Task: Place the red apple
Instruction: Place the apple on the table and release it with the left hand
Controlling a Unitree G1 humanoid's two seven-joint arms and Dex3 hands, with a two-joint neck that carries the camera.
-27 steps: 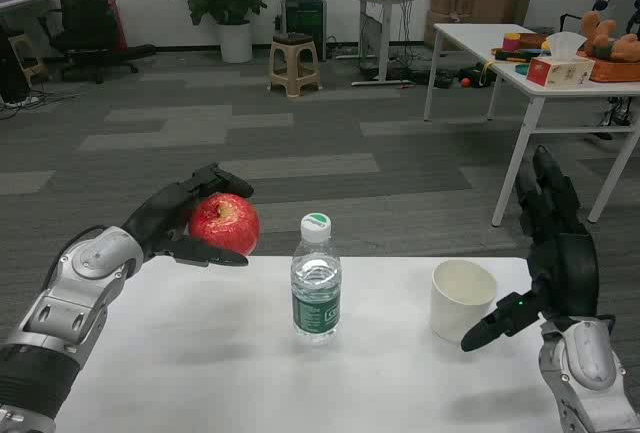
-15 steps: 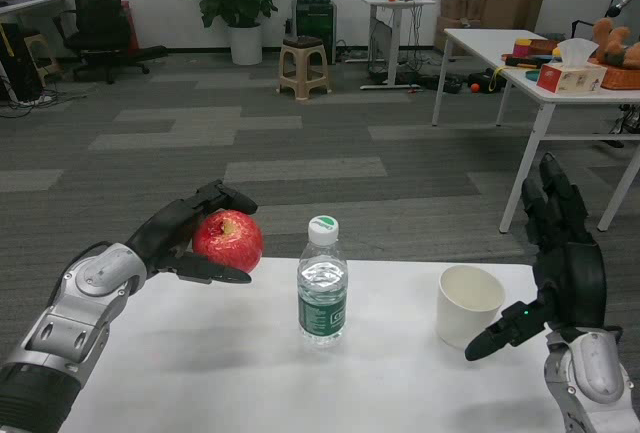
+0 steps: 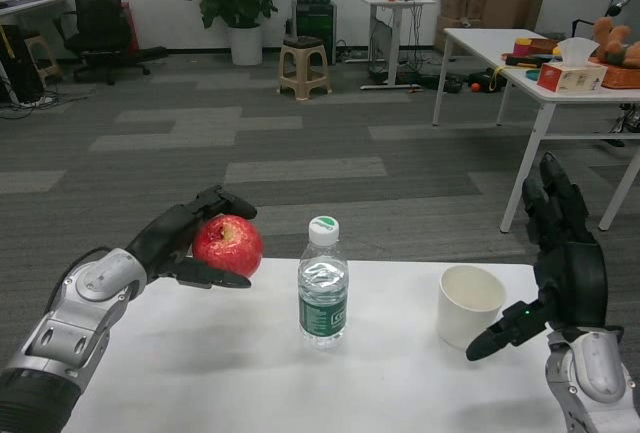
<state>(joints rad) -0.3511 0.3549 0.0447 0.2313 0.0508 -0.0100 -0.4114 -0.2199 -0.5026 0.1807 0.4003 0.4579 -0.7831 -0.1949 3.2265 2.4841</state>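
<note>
Red apple (image 3: 228,245) gripped in the left robot hand (image 3: 187,240) above the table (image 3: 200,373)

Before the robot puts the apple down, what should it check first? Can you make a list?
1. Left robot hand grips the red apple: ok.
2. Bare white table near the apple: ok.
3. Water bottle stands apart from the apple: ok.
4. Paper cup is far from the apple: ok.
5. Right robot hand is open beside the cup, out of the way: ok.
6. Apple's height above the table: cannot tell.
</note>
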